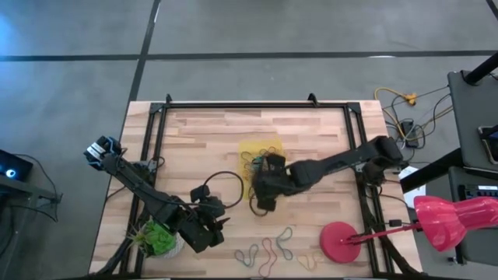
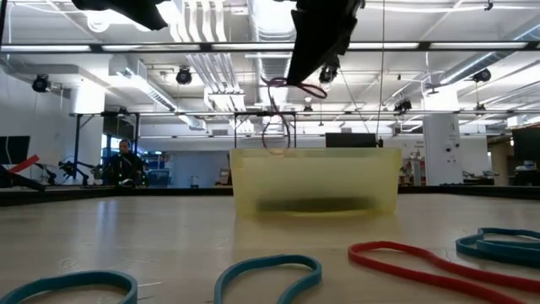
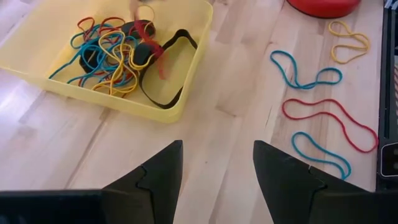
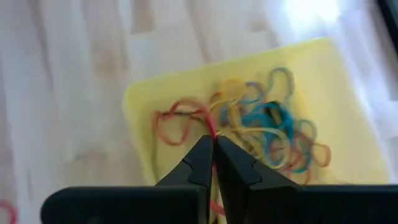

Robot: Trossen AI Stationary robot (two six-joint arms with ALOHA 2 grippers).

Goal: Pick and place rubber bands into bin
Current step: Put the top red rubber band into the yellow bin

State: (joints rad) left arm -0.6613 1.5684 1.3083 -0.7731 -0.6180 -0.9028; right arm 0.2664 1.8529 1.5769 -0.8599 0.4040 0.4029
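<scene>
The yellow bin (image 1: 250,146) (image 2: 314,181) (image 3: 186,81) stands mid-table with several coloured rubber bands (image 3: 109,46) (image 4: 273,130) inside; a black band (image 3: 165,93) lies inside near its wall. My right gripper (image 1: 268,165) (image 2: 291,80) (image 4: 214,146) hovers above the bin, shut on a red rubber band (image 2: 277,110). My left gripper (image 1: 220,218) (image 3: 217,168) waits open above the wood near the front left, pointing toward the bin. Loose bands (image 1: 268,250) (image 3: 323,118) lie flat near the front edge. My right gripper pinches the red rubber band at one spot of its loop (image 4: 211,132) between its two fingertips, slanting down from above. The band is lifted and hangs slack below the fingers over the bin; its lower end (image 2: 274,145) is about level with the bin's rim.
A red disc (image 1: 340,241) (image 3: 323,6) sits at the front right, a green plant ball (image 1: 159,239) at the front left, and a black cable loop (image 1: 226,187) between the arms. Black frame rails (image 1: 156,155) border the wooden table.
</scene>
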